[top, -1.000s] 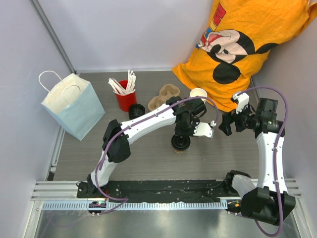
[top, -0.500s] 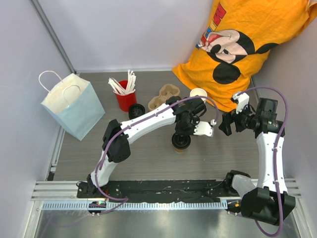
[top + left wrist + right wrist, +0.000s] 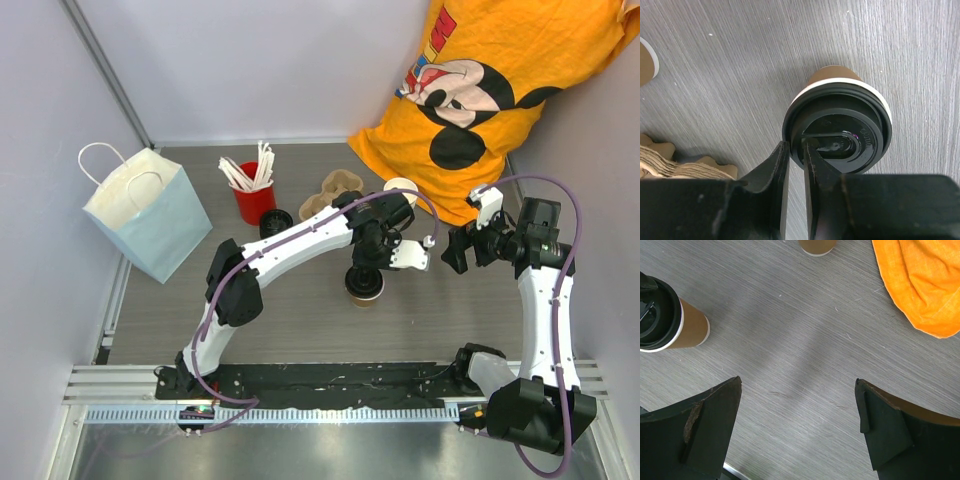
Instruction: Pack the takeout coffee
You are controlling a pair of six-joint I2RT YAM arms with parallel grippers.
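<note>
The takeout coffee (image 3: 364, 287), a brown paper cup with a black lid (image 3: 840, 135), stands upright mid-table. My left gripper (image 3: 370, 262) hangs right over it, pointing down. Its jaws are a narrow slit apart (image 3: 796, 146), one finger outside the lid's rim and one on the lid's top, with the rim between them. The cup also shows at the left edge of the right wrist view (image 3: 687, 329). My right gripper (image 3: 797, 385) is wide open over bare table to the cup's right, holding nothing; from above it (image 3: 455, 250) sits further back than the cup.
A lidless paper cup (image 3: 400, 188) stands by the orange shirt (image 3: 490, 90). The pulp carrier tray (image 3: 328, 195), a red cup of white sticks (image 3: 255, 200) and a loose black lid (image 3: 276, 222) lie behind. A pale blue paper bag (image 3: 148, 212) stands at the left.
The left jaws have parted slightly from their tight pinch on the lid's rim, and the left wrist has shifted a little. The cup and the right arm have stayed put.
</note>
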